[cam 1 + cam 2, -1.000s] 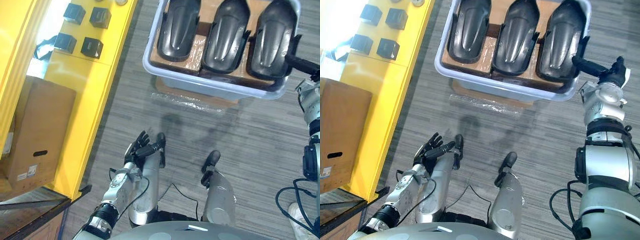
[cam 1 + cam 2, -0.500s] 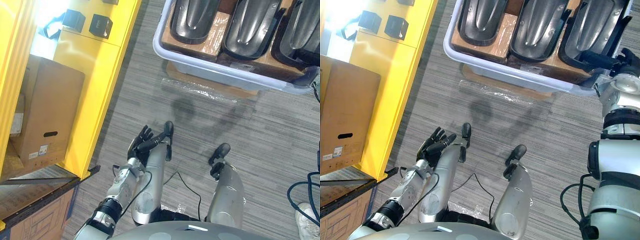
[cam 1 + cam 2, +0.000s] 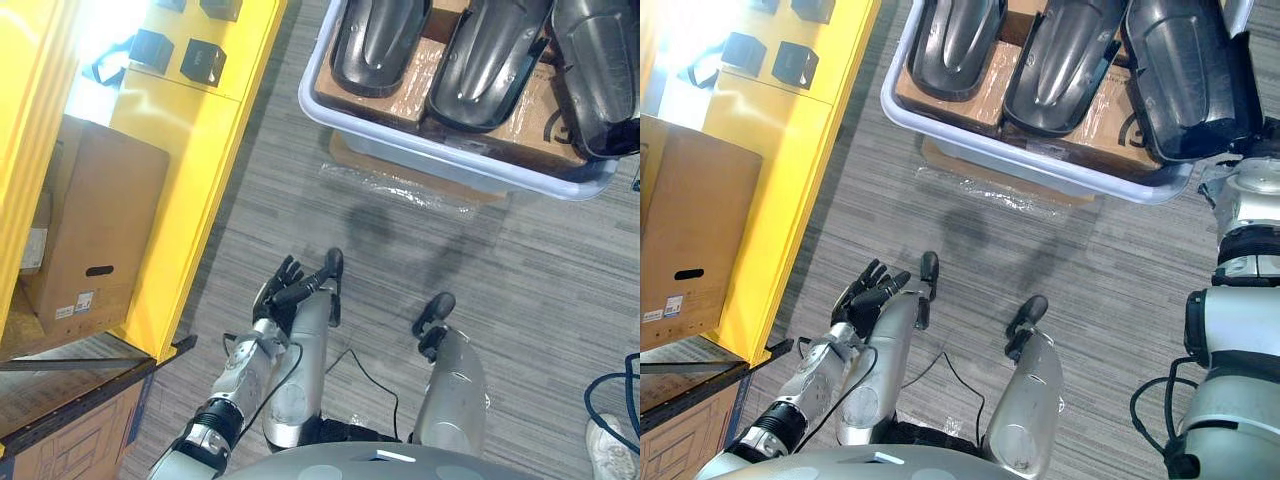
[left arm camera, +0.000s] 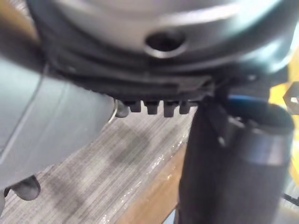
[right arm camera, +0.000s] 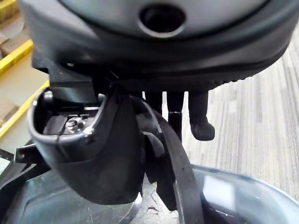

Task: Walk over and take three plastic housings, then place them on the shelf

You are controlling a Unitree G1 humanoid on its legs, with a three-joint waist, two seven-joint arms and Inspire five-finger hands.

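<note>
Three black plastic housings lie side by side on cardboard in a pale tub: the left housing, the middle housing and the right housing. The right one stands tilted up and overlaps the tub's near rim. My right arm reaches to it from the right. In the right wrist view my right hand's fingers curl over that housing's rim, close against the palm. My left hand hangs low with straight fingers, holding nothing.
A yellow shelf runs along the left, with small black boxes on its top and a cardboard box lower down. The tub rests on a cardboard base wrapped in clear film. Grey striped floor lies between the shelf and the tub.
The right hand's fingers have curled onto the right housing, which has tipped up over the tub's rim. The camera has shifted a little. The left hand has not moved.
</note>
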